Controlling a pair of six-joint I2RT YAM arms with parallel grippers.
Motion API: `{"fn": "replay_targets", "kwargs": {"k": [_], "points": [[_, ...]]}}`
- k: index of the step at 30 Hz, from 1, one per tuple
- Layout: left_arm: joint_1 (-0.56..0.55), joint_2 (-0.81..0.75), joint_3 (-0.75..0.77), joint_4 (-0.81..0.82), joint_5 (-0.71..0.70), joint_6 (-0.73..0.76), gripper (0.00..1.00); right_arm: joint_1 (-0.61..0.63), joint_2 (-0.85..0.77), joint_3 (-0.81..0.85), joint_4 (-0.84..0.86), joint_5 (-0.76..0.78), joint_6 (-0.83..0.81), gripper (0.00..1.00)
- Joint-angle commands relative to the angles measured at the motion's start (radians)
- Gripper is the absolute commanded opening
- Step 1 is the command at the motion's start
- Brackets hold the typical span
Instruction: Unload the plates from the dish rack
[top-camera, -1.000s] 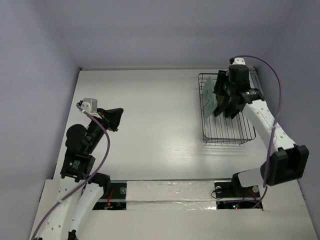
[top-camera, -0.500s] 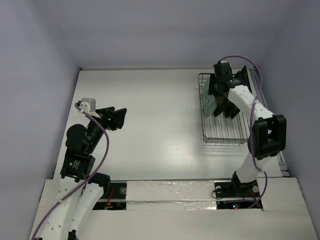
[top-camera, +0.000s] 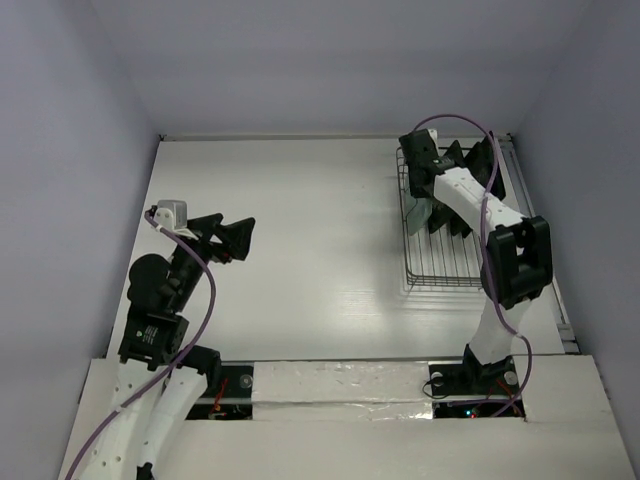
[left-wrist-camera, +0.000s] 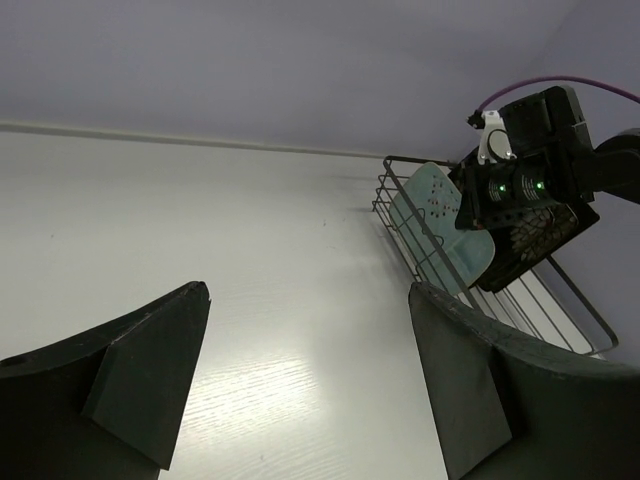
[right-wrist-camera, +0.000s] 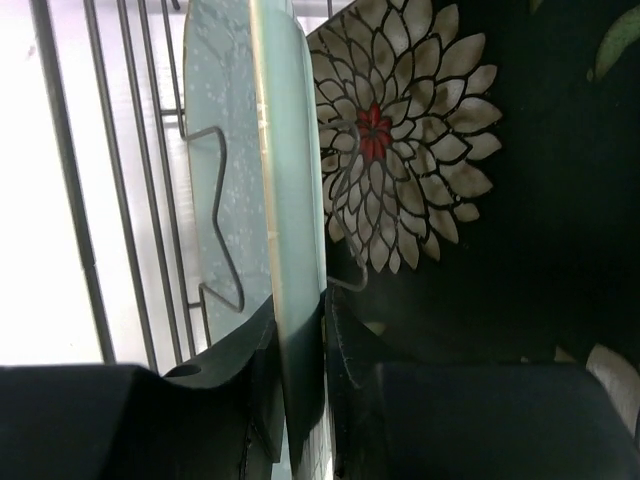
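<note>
The white bench (top-camera: 300, 220) carries the dish rack (top-camera: 450, 265) well away from the left fingers (left-wrist-camera: 310, 390), far off on their right. From above, the right arm's forearm and wrist lie across the rack's far half, so the plates there show only as dark shapes and the right fingers themselves are hidden. The mint-green plate (right-wrist-camera: 290, 200) stands on edge in the rack, a bent wire prong against its left face. The right fingers (right-wrist-camera: 300, 390) sit one on each side of its lower rim, pressed to both faces and gripping it. Just to their right, behind the mint plate, the black floral plate (right-wrist-camera: 400, 180) stands upright, its outer edges cut off by the frame. The dark-rimmed plate with the teal centre cannot be made out in any view. The left fingers are spread wide, hold nothing, and hover above bare bench.
</note>
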Motion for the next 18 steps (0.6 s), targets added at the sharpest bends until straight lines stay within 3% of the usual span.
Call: {"fn": "replay_targets", "kwargs": {"k": [1, 10, 18], "points": [[-0.012, -0.015, 0.024, 0.032, -0.002, -0.002, 0.79, 0.056, -0.026, 0.098, -0.002, 0.103, -0.009, 0.03], [-0.021, -0.032, 0.023, 0.032, -0.022, 0.0, 0.8, 0.083, -0.087, 0.181, -0.033, 0.239, -0.043, 0.0], [-0.031, -0.035, 0.023, 0.006, -0.034, -0.003, 0.81, 0.152, -0.269, 0.225, -0.049, 0.301, -0.046, 0.0]]}}
